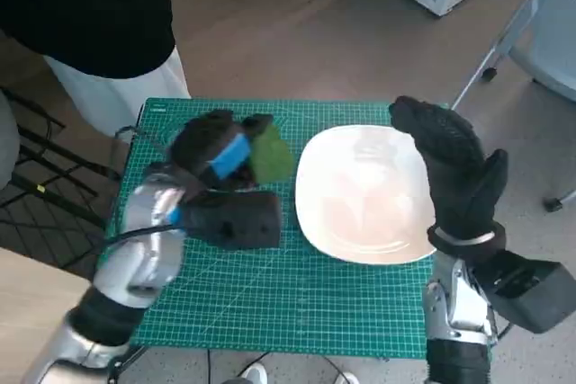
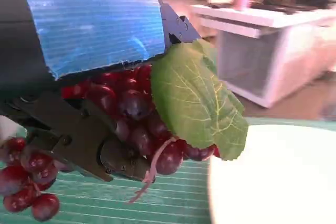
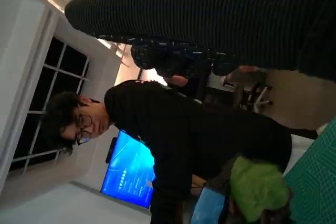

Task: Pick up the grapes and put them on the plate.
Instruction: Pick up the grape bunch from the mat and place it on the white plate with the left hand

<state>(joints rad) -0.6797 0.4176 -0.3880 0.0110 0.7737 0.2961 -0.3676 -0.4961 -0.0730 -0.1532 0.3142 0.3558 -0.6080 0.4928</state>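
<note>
So the left hand (image 1: 220, 157) has the grapes (image 2: 134, 111) grasped. In the left wrist view you can see the dark red bunch tucked under the blue-taped back, black fingers (image 2: 79, 140) wrapped around it, with a big green leaf (image 2: 197, 100) sticking out on the plate side. A small cluster of grapes dangles loose off the bunch, and a thin stem curls down below. From the head view the bunch itself is mostly hidden under the hand; only the leaf (image 1: 270, 155) pokes out.

The hand and grapes sit over the green cutting mat (image 1: 297, 312) that covers the desk, toward its far left part, just beside the white plate (image 1: 364, 195) but not over it. The grapes are lifted off the mat, not touching it.

The plate takes up the right half of the desk. The right hand (image 1: 454, 168) in the knitted glove hangs over the plate's right rim, fingers stretched out and holding nothing.

A person in a black top (image 3: 210, 140) leans in beyond the far left corner of the desk.
</note>
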